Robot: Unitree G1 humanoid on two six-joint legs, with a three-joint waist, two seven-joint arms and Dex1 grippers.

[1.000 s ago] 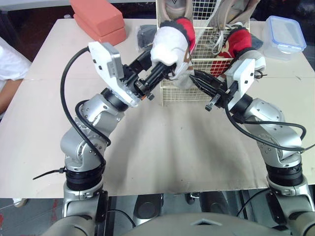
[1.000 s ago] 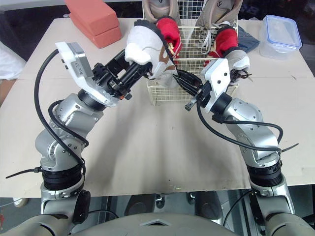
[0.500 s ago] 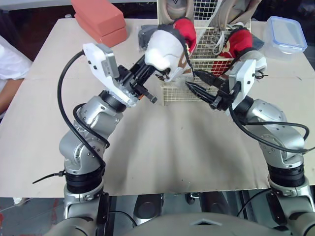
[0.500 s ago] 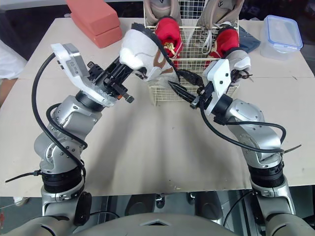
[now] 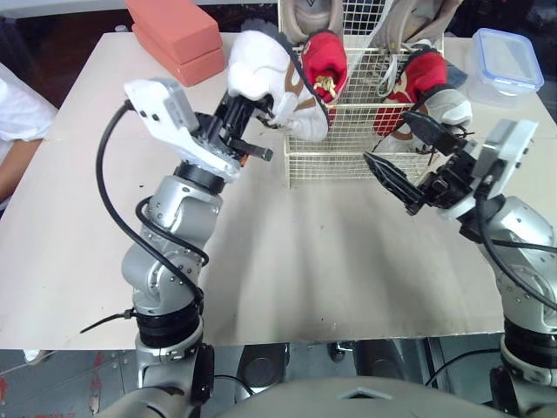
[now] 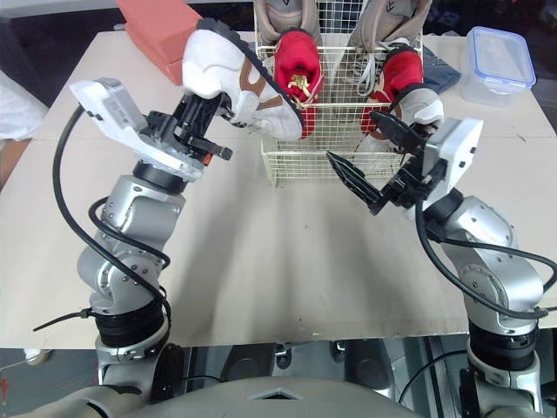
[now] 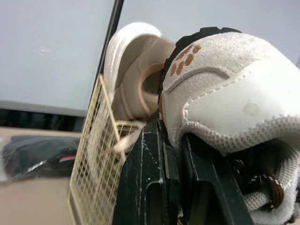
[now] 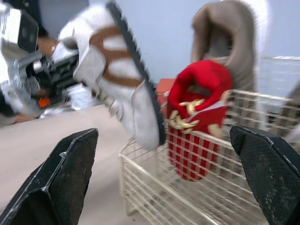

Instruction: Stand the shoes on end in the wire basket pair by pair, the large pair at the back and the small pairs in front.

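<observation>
L claw astride collar of white shoe

We can't read any text or brand anywhere; the beige shoes might carry a tongue logo, too small to tell.

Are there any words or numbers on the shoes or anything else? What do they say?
No words or numbers can be read anywhere.
On the white shoe: a brown paw-print sign, no letters.
On the red shoe: gold marks, too blurred to read.
</observation>
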